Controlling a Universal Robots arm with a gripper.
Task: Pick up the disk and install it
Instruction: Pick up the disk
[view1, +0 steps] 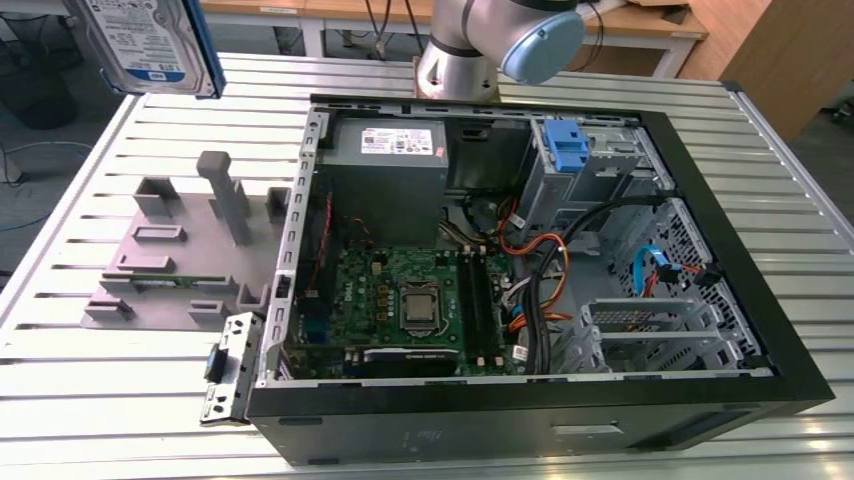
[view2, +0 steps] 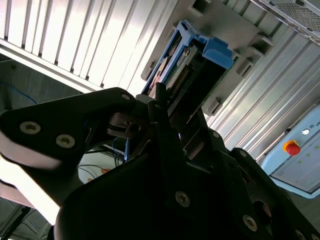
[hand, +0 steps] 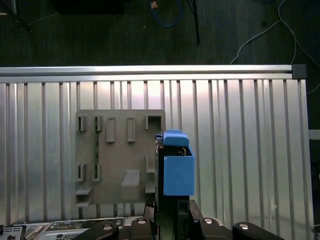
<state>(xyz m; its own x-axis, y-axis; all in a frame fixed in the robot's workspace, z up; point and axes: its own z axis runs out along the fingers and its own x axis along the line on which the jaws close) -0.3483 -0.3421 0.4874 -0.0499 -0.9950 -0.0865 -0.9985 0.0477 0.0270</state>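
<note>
Since the disk (view1: 140, 40), a flat rectangular silver hard drive with a white-and-blue label framed by blue plastic carrier rails, sits clamped edge-on in the closed black claw (view2: 162, 107) and juts out beyond its tips, well clear of the table, the pick-up looks done and the carry toward the install seems the step in hand. Beneath the claw lies the grey plastic fixture plate (hand: 120, 155) with its upright posts and slots, resting on the ribbed aluminium table (hand: 240, 150). Well apart from the claw, past the plate, stands the open black computer case (view1: 467, 420), side panel off, with a green motherboard (view1: 414, 300) and, in its far corner, a grey metal drive cage (view1: 607, 160) holding a bare blue plastic bracket (view1: 567, 145). By my reading, seating the drive calls for bringing its rails square to a free bay's guides, keeping clear of the loose orange and black cables (view1: 547, 260) nearby.
</note>
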